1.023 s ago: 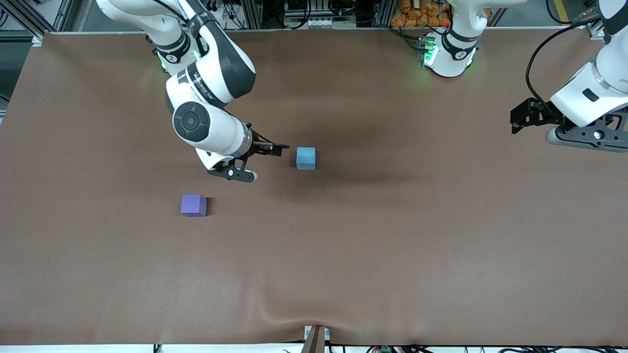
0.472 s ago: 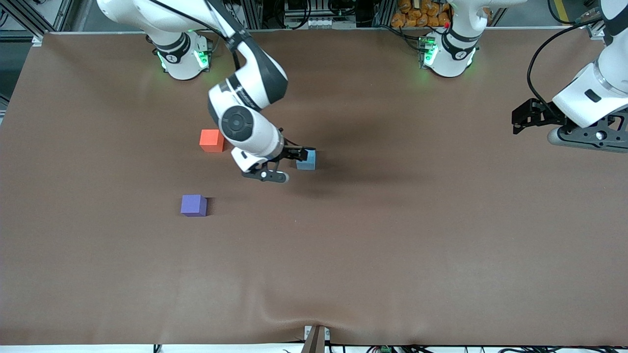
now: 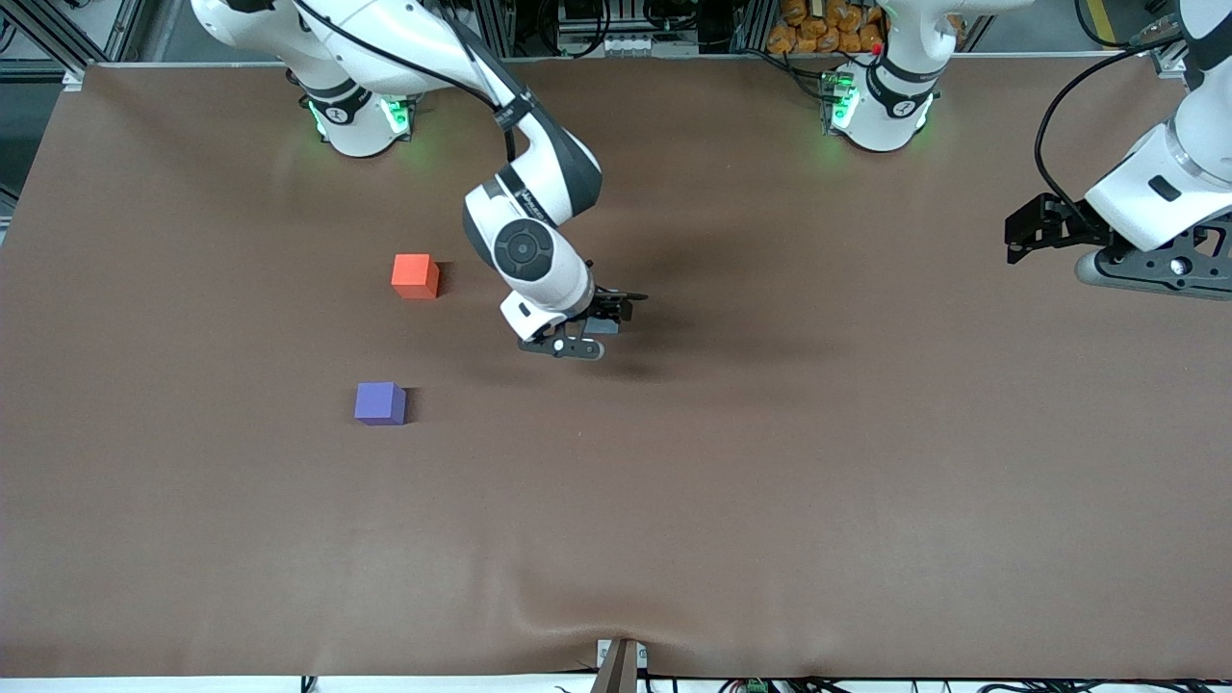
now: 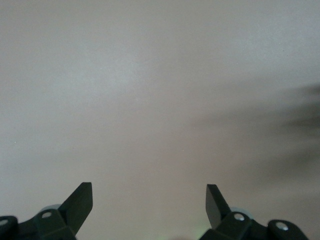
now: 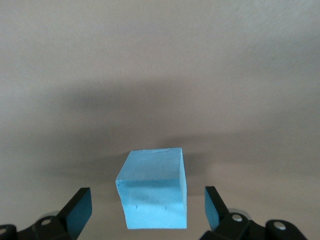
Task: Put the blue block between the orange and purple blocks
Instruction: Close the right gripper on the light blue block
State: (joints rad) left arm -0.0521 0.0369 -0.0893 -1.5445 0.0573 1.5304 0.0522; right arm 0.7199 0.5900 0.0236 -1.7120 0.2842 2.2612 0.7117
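The blue block (image 5: 152, 189) sits on the brown table, below the open fingers of my right gripper (image 5: 149, 205), which touch neither side of it. In the front view my right gripper (image 3: 608, 313) is low over the block and hides nearly all of it. The orange block (image 3: 415, 275) lies toward the right arm's end of the table. The purple block (image 3: 379, 402) lies nearer the front camera than the orange one. My left gripper (image 3: 1022, 231) waits open and empty above the left arm's end of the table; it also shows in the left wrist view (image 4: 149, 200).
The brown mat (image 3: 770, 462) covers the whole table and has a small bulge at its front edge. The two arm bases stand along the table's back edge.
My right arm has swung toward the left arm's end and brought its open gripper down above the blue block. The orange block has come into view. The left arm has not moved.
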